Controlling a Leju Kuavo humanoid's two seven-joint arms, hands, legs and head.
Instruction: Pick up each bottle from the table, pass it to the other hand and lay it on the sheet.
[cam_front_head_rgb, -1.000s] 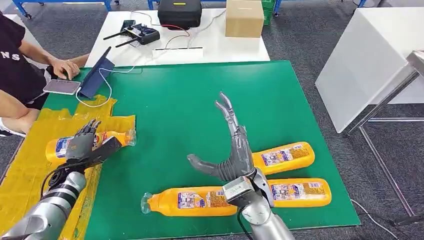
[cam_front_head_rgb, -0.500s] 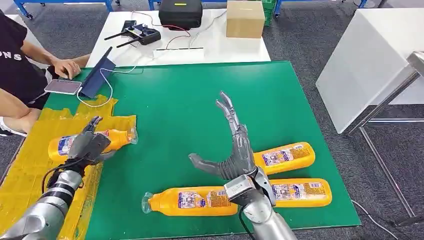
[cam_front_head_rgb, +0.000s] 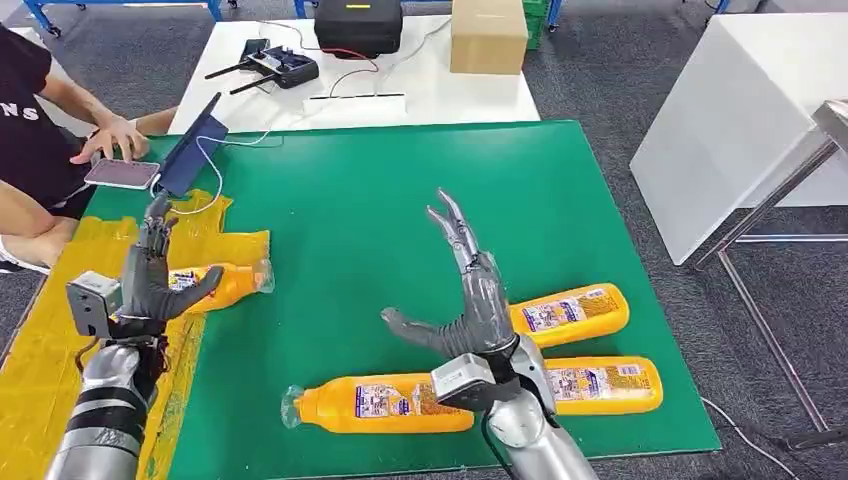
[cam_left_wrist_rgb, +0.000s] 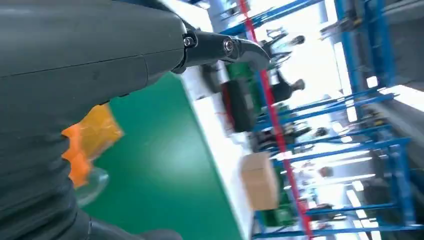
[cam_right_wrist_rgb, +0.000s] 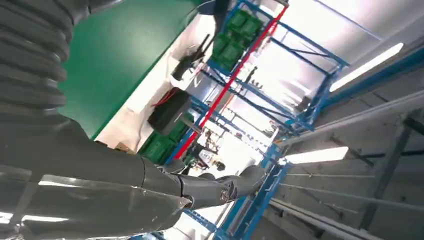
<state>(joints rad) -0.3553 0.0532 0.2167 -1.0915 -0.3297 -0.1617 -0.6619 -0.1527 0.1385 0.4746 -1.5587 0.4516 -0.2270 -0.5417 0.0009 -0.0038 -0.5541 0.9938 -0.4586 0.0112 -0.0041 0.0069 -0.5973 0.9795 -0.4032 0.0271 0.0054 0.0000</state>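
Left hand: my left hand (cam_front_head_rgb: 150, 275) stands with fingers up and spread, holding nothing; the orange plastic bottle with a clear cap (cam_front_head_rgb: 215, 283) lies just behind its palm on the crinkled yellow plastic sheet (cam_front_head_rgb: 40, 350). I cannot tell whether my thumb touches it.
Bottle on the sheet: it lies flat, cap pointing away from my left hand toward the green table mat (cam_front_head_rgb: 350, 200). I judge this one delivered, so I should lift my left hand clear without brushing it, as a round bottle will roll.
Near bottle: the long orange bottle with a printed label (cam_front_head_rgb: 375, 405) lies on its side just below my right hand, cap end toward my left side. It looks like the next pick.
Right hand: my right hand (cam_front_head_rgb: 470, 300) hangs empty above the mat, fingers fanned upward, thumb out to the side.
Grasp advice: I would come down over the labelled middle, fingers across the body, and close evenly so it neither spins nor slides.
Far bottles: two more orange bottles, the upper one (cam_front_head_rgb: 570, 313) and the lower one (cam_front_head_rgb: 605, 385), lie just beyond my right hand, close together; my wrist should not knock them.
Handover: I should hold the bottle level and leave one end free for my left hand.
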